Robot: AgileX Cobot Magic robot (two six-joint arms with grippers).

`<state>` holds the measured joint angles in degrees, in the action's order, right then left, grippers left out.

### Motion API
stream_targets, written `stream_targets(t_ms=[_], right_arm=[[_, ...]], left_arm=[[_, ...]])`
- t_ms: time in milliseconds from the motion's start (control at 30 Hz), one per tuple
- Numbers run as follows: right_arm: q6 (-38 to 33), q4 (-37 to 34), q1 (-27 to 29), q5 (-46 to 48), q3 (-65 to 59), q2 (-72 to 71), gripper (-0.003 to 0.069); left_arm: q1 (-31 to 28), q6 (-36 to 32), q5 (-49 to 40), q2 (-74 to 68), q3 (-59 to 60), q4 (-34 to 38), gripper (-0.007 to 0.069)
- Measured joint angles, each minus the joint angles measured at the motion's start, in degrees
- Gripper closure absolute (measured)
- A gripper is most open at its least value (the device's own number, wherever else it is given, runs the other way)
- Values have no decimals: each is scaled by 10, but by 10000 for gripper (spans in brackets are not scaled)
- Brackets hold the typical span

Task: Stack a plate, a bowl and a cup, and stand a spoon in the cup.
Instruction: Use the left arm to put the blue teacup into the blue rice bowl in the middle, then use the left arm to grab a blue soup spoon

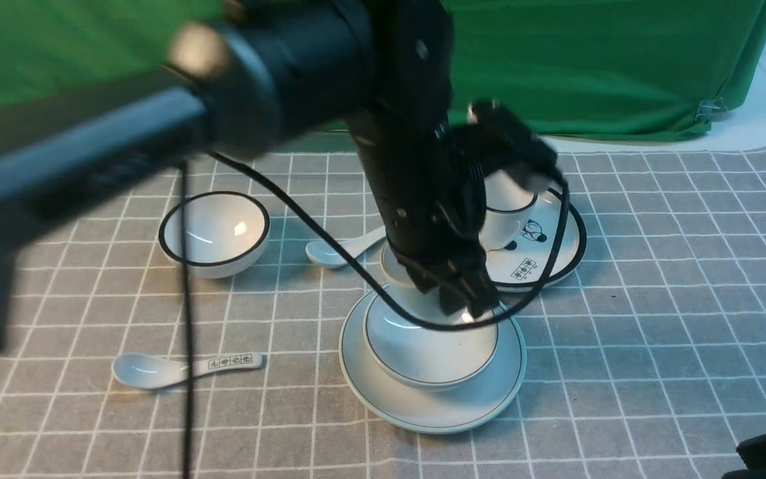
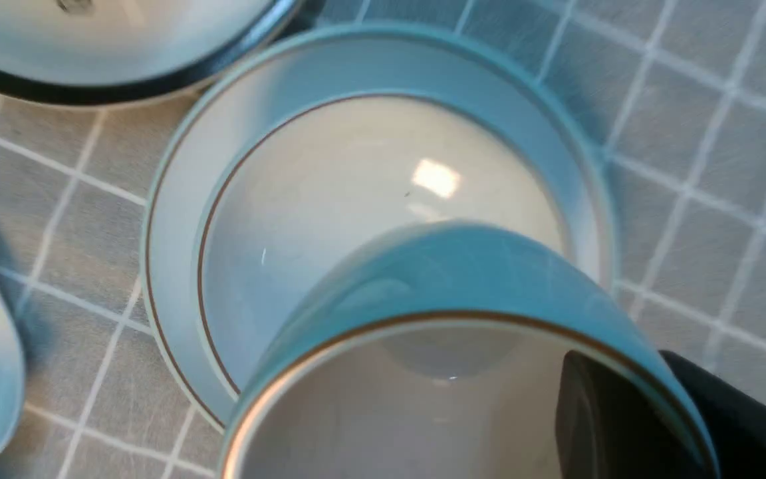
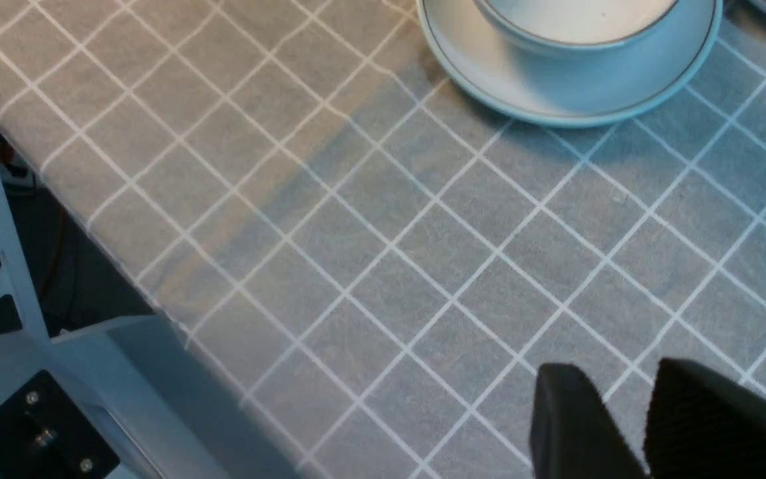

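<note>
The pale plate (image 1: 433, 406) lies at the centre front with the shallow bowl (image 1: 423, 352) standing in it. My left gripper (image 1: 466, 299) hangs over the bowl's far rim. It is shut on the cup (image 1: 393, 266), tilted just above the bowl. In the left wrist view one finger (image 2: 596, 412) is inside the cup (image 2: 463, 279) and the other outside its wall, with the bowl (image 2: 356, 186) and plate (image 2: 177, 219) below. The plain spoon (image 1: 343, 251) lies behind and left of the stack. My right gripper (image 3: 616, 386) is empty, its jaws partly open, high over the cloth.
A black-rimmed bowl (image 1: 213, 233) stands at the back left. A spoon with black characters (image 1: 183, 368) lies at the front left. The cartoon plate (image 1: 536, 259) carries a black-rimmed cup (image 1: 509, 199) right behind the stack. The table's near edge (image 3: 157, 299) shows in the right wrist view.
</note>
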<state>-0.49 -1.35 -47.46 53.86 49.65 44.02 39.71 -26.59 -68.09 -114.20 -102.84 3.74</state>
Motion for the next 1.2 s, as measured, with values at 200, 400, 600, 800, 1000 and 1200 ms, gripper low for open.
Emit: stream_targets(t_ms=[200, 400, 600, 800, 1000, 1200], right_arm=[[-2, 0, 0, 6, 0, -1, 442], [-2, 0, 0, 6, 0, -1, 442], [-2, 0, 0, 6, 0, -1, 442], [-2, 0, 0, 5, 0, -1, 442], [-1, 0, 0, -12, 0, -1, 442], [-1, 0, 0, -35, 0, -1, 442]], left_arm=[[0, -3, 7, -52, -2, -11, 596], [0, -4, 21, -73, -4, -8, 587], [0, -12, 22, -77, -7, -7, 501], [0, -14, 23, -78, -7, -7, 323], [0, 14, 20, -52, -21, -9, 203], [-11, 75, 7, 13, -71, -33, 211]])
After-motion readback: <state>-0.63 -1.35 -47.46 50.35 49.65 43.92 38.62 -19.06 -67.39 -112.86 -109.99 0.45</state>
